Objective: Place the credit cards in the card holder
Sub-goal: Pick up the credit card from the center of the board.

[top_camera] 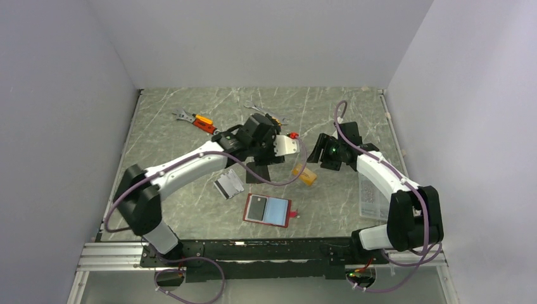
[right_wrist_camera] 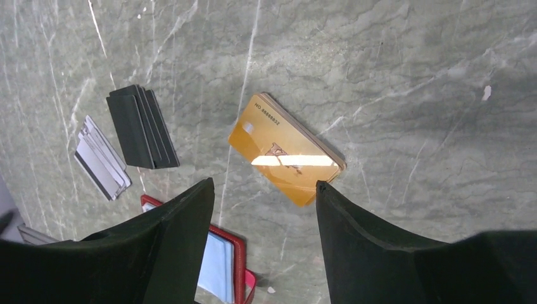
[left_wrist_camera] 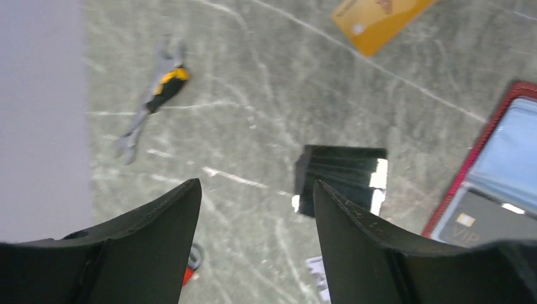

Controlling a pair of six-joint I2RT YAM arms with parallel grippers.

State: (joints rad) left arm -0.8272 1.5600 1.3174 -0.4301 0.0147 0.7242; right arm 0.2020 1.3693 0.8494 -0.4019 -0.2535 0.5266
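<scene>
I see a table [right_wrist_camera: 411, 76] that looks like smooth grey-green stone with white veins. The gold card [right_wrist_camera: 285, 152] is shiny plastic and throws back the light. The black cards [right_wrist_camera: 140, 126] look dull. The silver cards [right_wrist_camera: 101, 157] look smooth. The holder [left_wrist_camera: 472, 158] looks like red leather, with shiny pale-blue pockets [left_wrist_camera: 513, 158]. The wrench [left_wrist_camera: 152, 104] is bare metal with an orange grip.

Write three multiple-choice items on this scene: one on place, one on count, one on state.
1. In the top view, the card holder lies: A nearer the arms' bases than the silver stack; B beyond it; C on it.
2. Loose stacks of cards: A two; B three; C five.
3. The card holder is: A snapped shut; B lying open; C held in a gripper.
A: it lies closest to the bases. B: silver stack, black stack, orange-gold stack. B: its blue-grey pockets face up.
</scene>
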